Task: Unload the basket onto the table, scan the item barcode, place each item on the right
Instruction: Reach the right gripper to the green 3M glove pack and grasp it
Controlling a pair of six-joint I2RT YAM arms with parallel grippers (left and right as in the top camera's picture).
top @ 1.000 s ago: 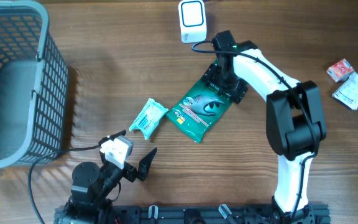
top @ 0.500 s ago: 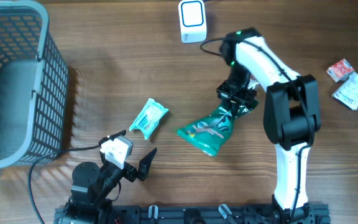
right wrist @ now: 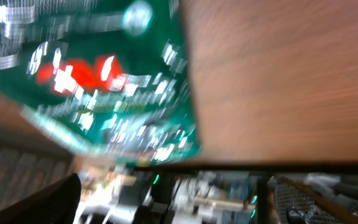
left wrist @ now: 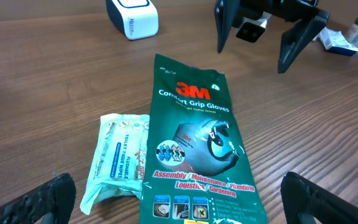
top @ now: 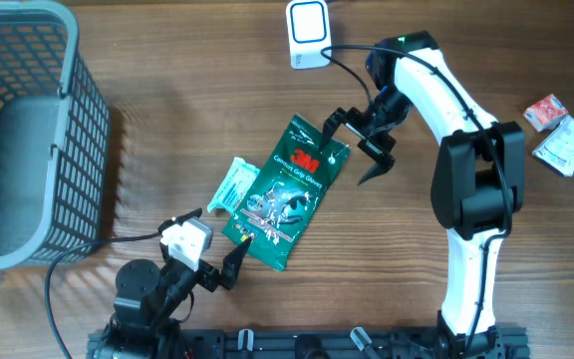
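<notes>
Glove pack point(top: 287, 194) lies flat, front up, on the tabletop point(top: 167, 80) between the scanner point(top: 307, 33) and the left end effector point(top: 219, 227). We see no barcode, so we judge the scan not yet done. Both end effectors gape wide and hold nothing. The right end effector point(top: 355, 145) hangs beside the pack's top end. Next we would regrasp the pack and turn its other face to the scanner. Wipes point(top: 235, 186) touch its left edge and could drag along; the basket point(top: 28, 130) stands well apart.

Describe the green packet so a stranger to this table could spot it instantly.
Right of the grey basket, mid-table, lies the glove packet. It is dark green with a red 3M logo, much larger than the pale wipes pack beside it.
</notes>
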